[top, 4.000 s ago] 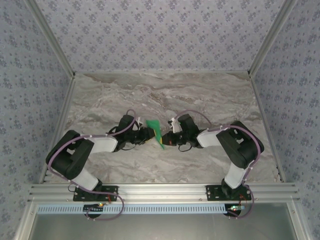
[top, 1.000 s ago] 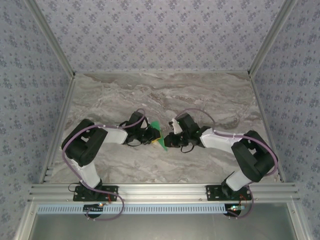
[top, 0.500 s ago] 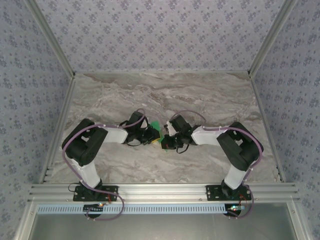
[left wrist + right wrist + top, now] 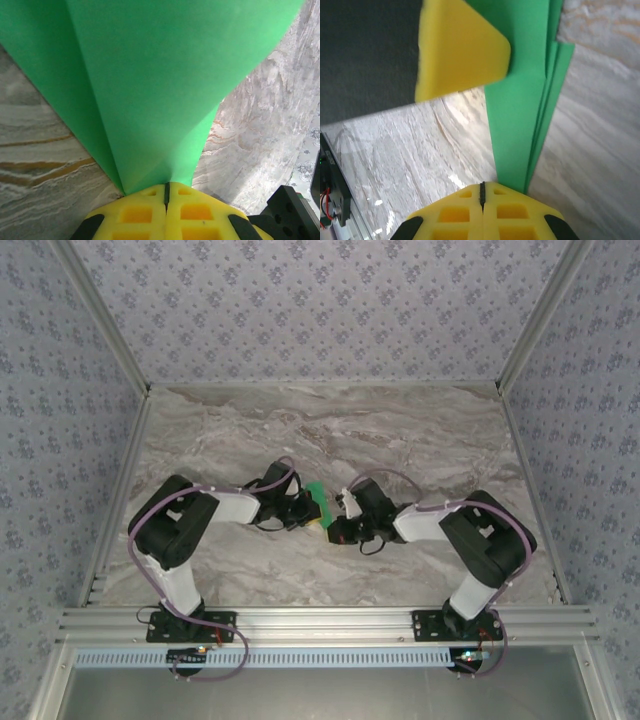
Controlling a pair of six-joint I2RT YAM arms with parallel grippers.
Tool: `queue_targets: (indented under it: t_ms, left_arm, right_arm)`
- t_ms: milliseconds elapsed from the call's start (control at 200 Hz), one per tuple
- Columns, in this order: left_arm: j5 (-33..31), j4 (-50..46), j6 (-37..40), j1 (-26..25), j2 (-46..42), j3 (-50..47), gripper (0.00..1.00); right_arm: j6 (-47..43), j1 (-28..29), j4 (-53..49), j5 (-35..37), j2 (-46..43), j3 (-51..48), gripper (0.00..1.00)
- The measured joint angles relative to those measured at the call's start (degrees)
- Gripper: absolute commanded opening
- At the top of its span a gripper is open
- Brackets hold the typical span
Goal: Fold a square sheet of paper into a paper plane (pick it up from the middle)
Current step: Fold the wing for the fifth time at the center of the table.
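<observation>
Left jaws clench the paper plane (image 4: 316,497) at frame centre, steadying it; right jaws pinch its edge, seemingly to press a crease against the bench (image 4: 420,440).

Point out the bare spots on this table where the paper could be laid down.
Bare: the far band of table along the back wall, and its near strip between the left base and right base. Crowded: the centre, where left fingers and right fingers pinch the green paper.

grey marble-pattern tabletop (image 4: 400,430); blue-grey floral wallpaper walls (image 4: 320,310) far, left, right; aluminium posts (image 4: 100,315) at far corners; aluminium rail (image 4: 330,620) along near edge
</observation>
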Motion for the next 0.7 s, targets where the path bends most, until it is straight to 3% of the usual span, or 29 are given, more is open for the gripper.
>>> queue_targets:
  t_ms: [410,700]
  left_arm:
    - [0.0,-0.1,0.7,0.0,0.0,0.1,0.00]
    - [0.0,-0.5,0.9,0.0,0.0,0.3,0.00]
  right_arm:
    - [-0.9,-1.0,-10.8,-1.6,-7.4,-0.5,0.00]
    - [-0.9,-1.6,-7.8,-0.5,0.7,8.5,0.00]
